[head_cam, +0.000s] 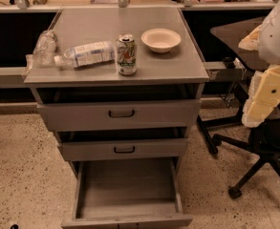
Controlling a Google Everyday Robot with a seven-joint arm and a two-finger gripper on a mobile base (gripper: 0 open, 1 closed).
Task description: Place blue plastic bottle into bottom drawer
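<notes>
The blue plastic bottle [86, 54] lies on its side on the cabinet top, cap pointing left, just left of the soda can. The bottom drawer [126, 185] is pulled out wide below the two upper drawers, and its flat grey interior holds nothing. My arm comes in at the right edge, white above and cream-yellow below. My gripper [254, 113] hangs at its lower end, right of the cabinet well above the height of its top, well away from the bottle and holding nothing that I can see.
A green-and-white soda can [126, 54] stands upright at the front middle of the top. A white bowl [161, 39] sits behind it to the right. A crumpled clear bottle [44, 47] lies at the left edge. An office chair base [254, 161] stands on the floor at the right.
</notes>
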